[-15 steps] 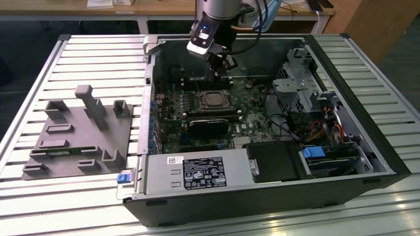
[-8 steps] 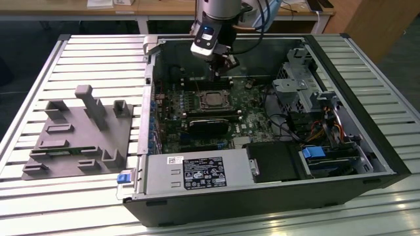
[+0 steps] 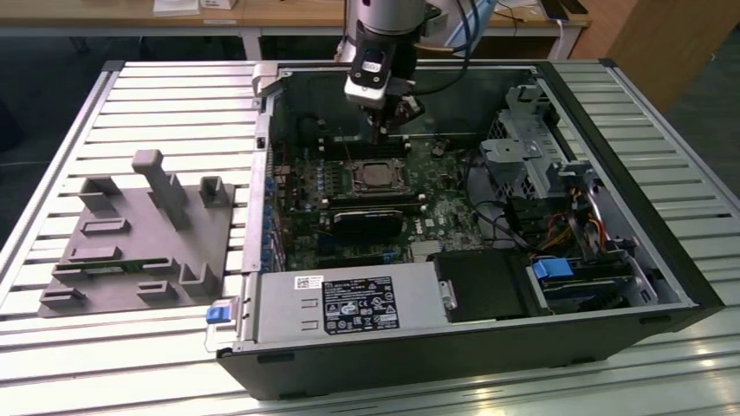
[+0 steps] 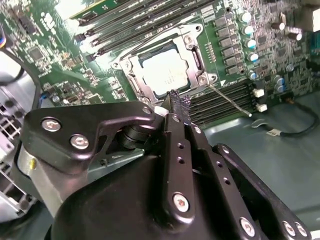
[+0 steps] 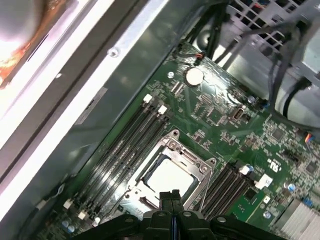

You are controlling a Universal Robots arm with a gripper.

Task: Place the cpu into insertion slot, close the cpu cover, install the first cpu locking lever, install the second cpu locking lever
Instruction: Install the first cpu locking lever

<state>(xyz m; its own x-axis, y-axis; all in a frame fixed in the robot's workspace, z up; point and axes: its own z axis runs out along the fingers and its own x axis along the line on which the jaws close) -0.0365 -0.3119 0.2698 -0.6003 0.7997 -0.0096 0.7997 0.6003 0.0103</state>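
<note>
Dull silver metal top of the small flat square cpu [image 4: 165, 72] is sitting in the square dark insertion slot with its silver rim [image 4: 142, 92]. The thin silver windowed cpu cover [image 4: 196, 55] is lying down around it. The black gripper [image 4: 176, 99] is hovering just beside the socket edge, jaws pressed together and gripping nothing. Its body is blocking the socket's near edge in both wrist views. A thin silver wire lever [image 4: 231, 101] is angling out over the long black memory slots [image 4: 210, 107]; latched or not, can't tell. In the exterior view, the green circuit board [image 3: 445, 204] is lying inside the open black computer case [image 3: 463, 355]. A grey moulded fixture [image 3: 139, 230] is sitting on the slatted metal table [image 3: 173, 87], at the exterior view's left.
</note>
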